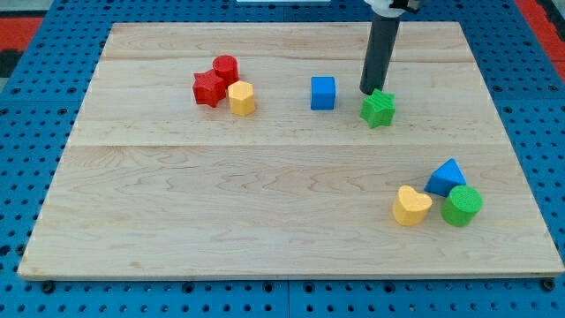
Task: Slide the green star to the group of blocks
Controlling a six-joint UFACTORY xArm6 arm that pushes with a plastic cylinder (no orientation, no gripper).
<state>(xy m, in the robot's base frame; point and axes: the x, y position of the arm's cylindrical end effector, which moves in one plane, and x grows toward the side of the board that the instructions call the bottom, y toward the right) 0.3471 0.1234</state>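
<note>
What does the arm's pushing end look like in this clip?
A straight, dark grey rod, round and plain, with no markings or cables visible. It hangs from a white and black mount at the view's top edge. My tip is blunt, beside the green star.

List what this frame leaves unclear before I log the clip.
- Camera view: my tip sits at the green star's upper left edge; contact cannot be confirmed.
- The arm above the rod is cut off by the view's top.
- The red blocks overlap; their shapes are unclear.
</note>
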